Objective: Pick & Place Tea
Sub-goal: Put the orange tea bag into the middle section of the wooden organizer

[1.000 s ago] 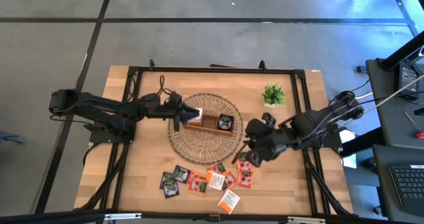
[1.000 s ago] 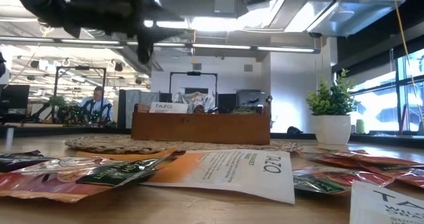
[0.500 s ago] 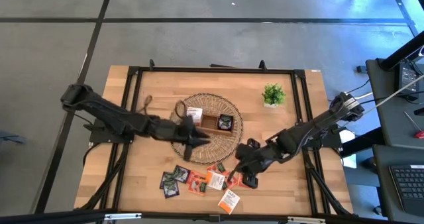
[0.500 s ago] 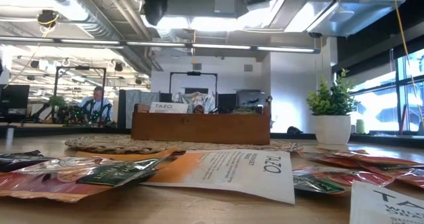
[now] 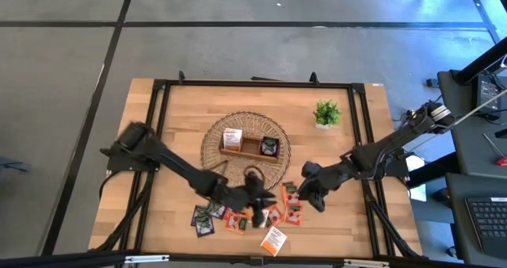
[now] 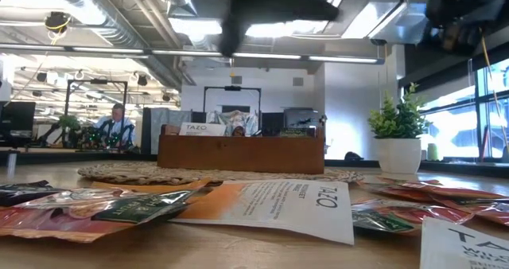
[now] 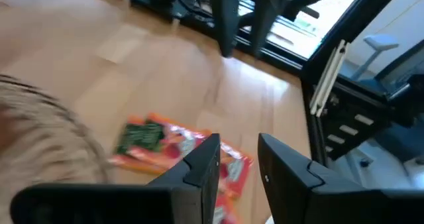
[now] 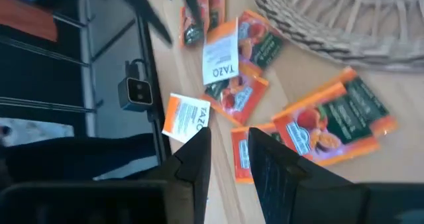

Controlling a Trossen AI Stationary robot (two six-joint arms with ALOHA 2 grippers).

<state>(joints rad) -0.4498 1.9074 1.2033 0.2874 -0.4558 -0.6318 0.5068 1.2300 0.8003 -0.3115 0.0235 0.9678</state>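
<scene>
Tea sachets: scattered flat on the tabletop, lower centre of the high view, just below the woven mat.
Wooden tray: centred on the mat; one white sachet and one dark sachet inside.
Left claw: over the sachet pile, fingers parted by a narrow gap, nothing between.
Right claw: at the right edge of the pile, fingers slightly apart, empty.
Potted plant: upper right of the tabletop.

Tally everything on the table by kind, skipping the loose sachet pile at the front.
Woven mat: 1
Wooden tray: 1
Sachets in the tray: 2
Potted plant: 1
Total: 5
</scene>
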